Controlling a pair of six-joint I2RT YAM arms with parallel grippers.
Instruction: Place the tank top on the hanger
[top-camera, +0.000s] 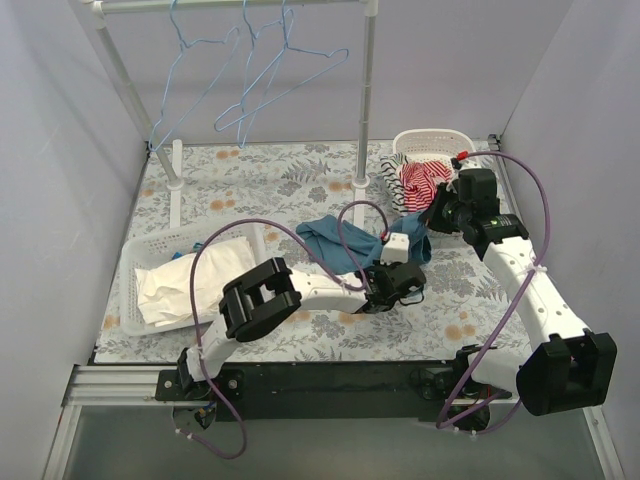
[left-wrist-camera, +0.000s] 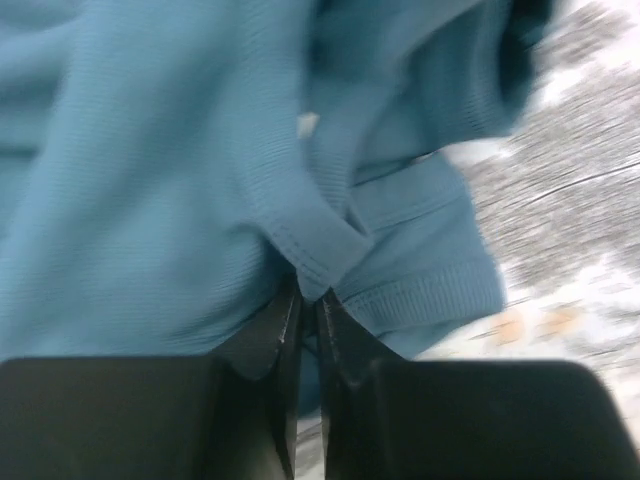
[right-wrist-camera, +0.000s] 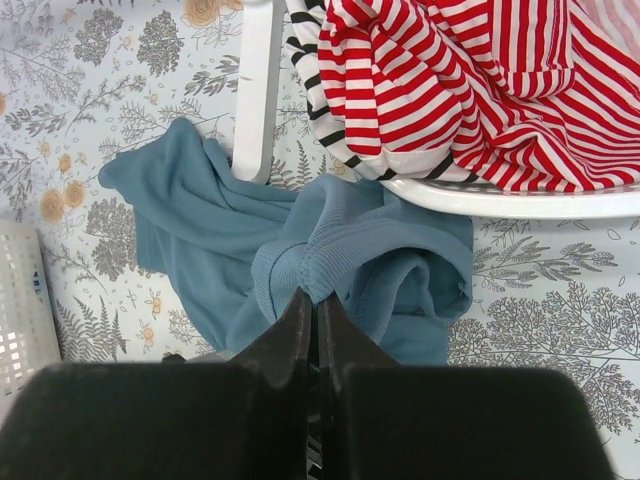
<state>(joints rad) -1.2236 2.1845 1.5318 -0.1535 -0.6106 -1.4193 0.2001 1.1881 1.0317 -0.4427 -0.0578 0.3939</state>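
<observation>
Two sets of fingers, both pinched shut on cloth.

- Left fingers (left-wrist-camera: 308, 300): clamped on a hemmed edge of the tank top (left-wrist-camera: 150, 200).
- Right fingers (right-wrist-camera: 313, 305): clamped on a ribbed, folded edge of the same top.
- Tank top: teal, crumpled in a heap mid-desk (top-camera: 250, 190), its far side just beside the rim of the far basket (right-wrist-camera: 520, 200).
- Handling, by estimate: light and limp, with no shape of its own; likely to sag and bunch between the two grips.
- Best hold: hems or shoulder straps, drawn apart so an opening shows.
- Striped garment (right-wrist-camera: 470, 90): red and white, in the far basket.
- Near-left basket (top-camera: 125, 290): holds a white cloth (top-camera: 180, 285).
- Hangers (top-camera: 270, 80): several, light-blue wire, hung on the rail (top-camera: 230, 5) at the back, well apart from the top.
- Writing, labels: none readable.
</observation>
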